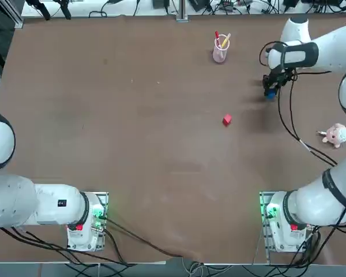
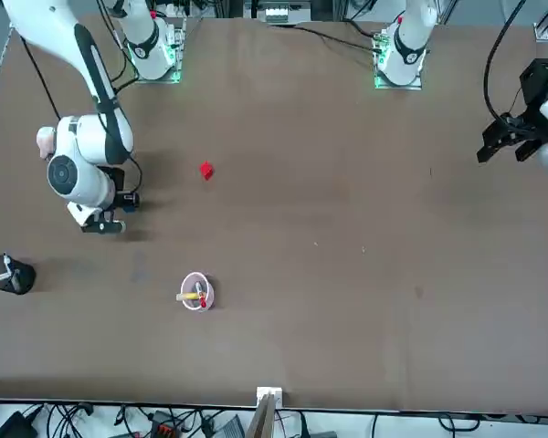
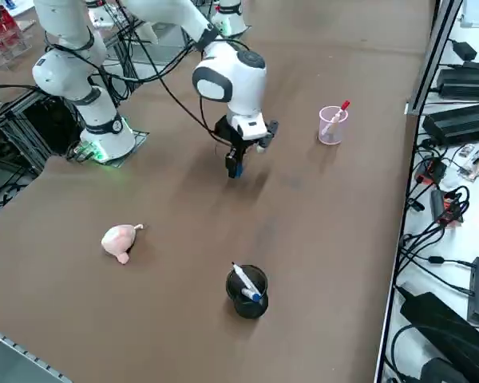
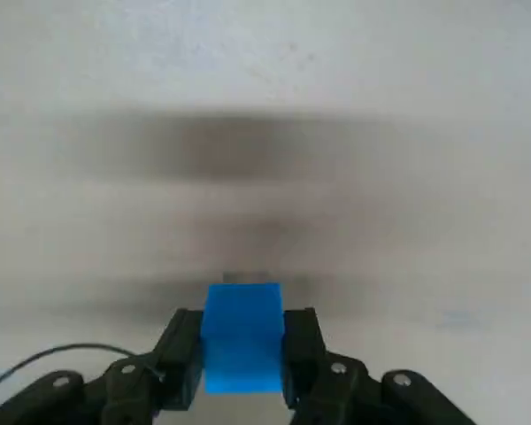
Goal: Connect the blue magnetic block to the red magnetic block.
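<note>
since the blue magnetic block [image 4: 242, 336] is already clamped between the two fingers of the right gripper [image 4: 241, 354], what matters for joining the two is which way the red magnetic block [image 1: 227, 119] lies from it. in the top view the right gripper [image 1: 270, 92] hangs over the far right part of the table [image 1: 132, 144], and the red cube sits on the bare surface to its left and nearer the robot's bases, well apart, with nothing between the two. the front view agrees: the red block [image 2: 206, 170] lies across an open stretch from the gripper [image 2: 105, 224]. the wrist view shows the fingers closed on opposite faces of the blue cube, which sits square between the pads with its front face exposed; table blur beneath suggests it is lifted clear, though i cannot tell how high. by my reading the gripper should let go of the blue cube close to where it is now, well away from the red one. the pink cup with pens [image 1: 220, 48] stands farther off, and the pink plush toy [image 1: 335, 135] lies to the right, both off the line between the two blocks.
</note>
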